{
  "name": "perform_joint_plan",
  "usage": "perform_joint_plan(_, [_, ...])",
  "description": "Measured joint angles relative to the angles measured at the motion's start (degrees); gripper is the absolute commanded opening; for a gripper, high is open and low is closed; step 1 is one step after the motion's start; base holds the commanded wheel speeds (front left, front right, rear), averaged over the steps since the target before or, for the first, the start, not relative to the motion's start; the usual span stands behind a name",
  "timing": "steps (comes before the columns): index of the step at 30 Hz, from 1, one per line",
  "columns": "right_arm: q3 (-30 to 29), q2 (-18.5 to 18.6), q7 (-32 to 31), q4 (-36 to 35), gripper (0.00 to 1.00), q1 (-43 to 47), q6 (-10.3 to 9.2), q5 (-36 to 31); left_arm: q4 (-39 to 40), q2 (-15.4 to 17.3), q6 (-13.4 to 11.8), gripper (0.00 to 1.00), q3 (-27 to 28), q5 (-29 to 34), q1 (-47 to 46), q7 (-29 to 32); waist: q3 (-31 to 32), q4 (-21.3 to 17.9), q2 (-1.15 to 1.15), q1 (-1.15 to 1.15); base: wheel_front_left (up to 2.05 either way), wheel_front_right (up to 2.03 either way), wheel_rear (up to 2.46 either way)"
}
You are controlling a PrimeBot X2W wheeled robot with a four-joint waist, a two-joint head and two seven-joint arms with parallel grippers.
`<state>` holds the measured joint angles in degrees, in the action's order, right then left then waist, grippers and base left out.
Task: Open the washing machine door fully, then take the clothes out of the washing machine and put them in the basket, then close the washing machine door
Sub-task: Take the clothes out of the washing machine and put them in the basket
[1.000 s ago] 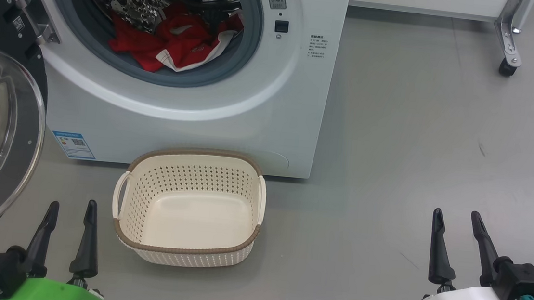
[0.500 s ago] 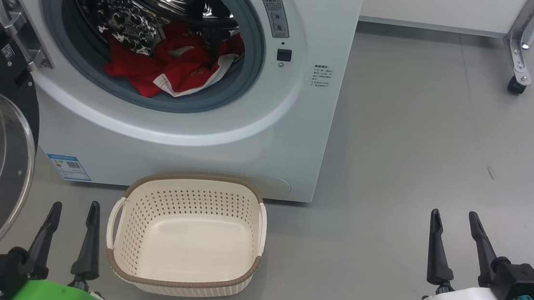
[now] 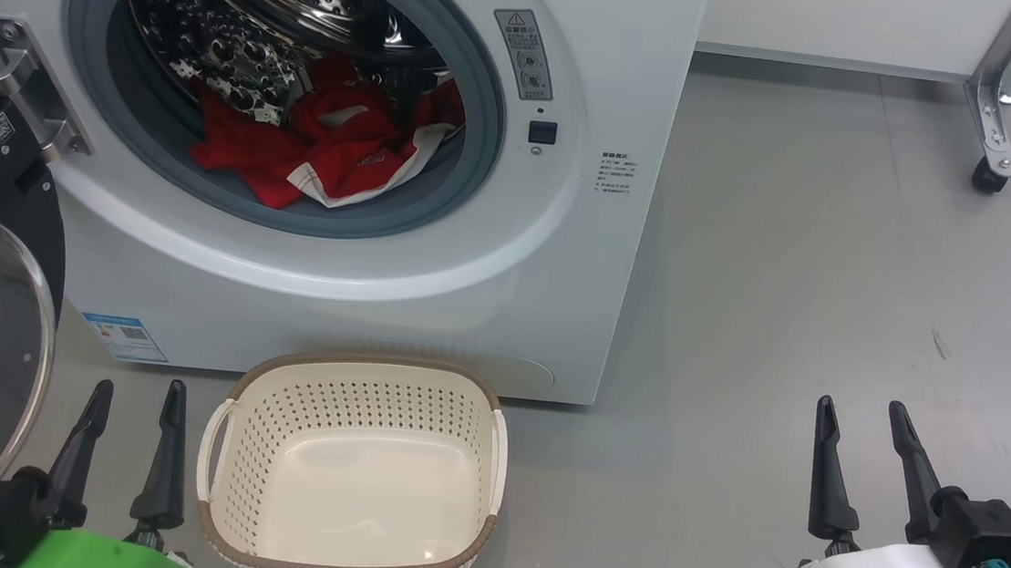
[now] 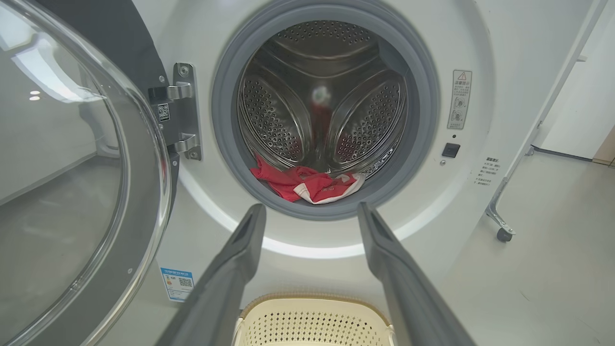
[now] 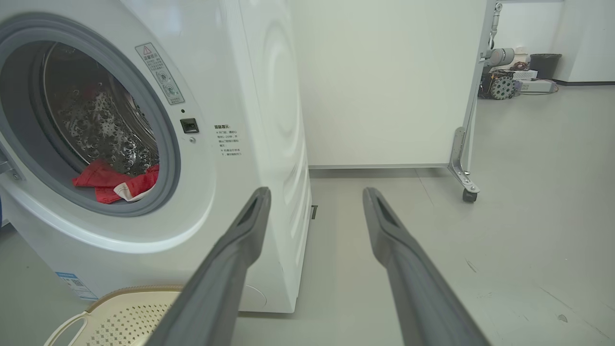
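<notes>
in the drum (image 3: pixel 241 69), clothes (image 3: pixel 325 154) lie well beyond left tool (image 3: pixel 140 387) and right tool (image 3: pixel 861 405) — both gaping, empty.

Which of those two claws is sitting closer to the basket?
The left gripper, the one with the green wrist: it stands right beside the basket, while the white-wristed right gripper is far off to the other side.

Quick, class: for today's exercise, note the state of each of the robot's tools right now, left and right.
Left tool: open, holding nothing.
Right tool: open, holding nothing.
</notes>
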<state>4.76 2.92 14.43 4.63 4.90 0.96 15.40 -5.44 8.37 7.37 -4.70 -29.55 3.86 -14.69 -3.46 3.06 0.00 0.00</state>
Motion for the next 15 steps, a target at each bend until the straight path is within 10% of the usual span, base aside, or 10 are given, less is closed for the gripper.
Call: perform_joint_plan(15, [-0.2, -0.2, 0.0, 0.0, 1.00, 0.0, 0.14, 0.0, 0.2, 0.0, 0.0, 1.00, 0.0, 0.6, 0.0, 0.0, -0.6, -0.5, 0.00, 0.00, 0.04, -0.04, 0.00])
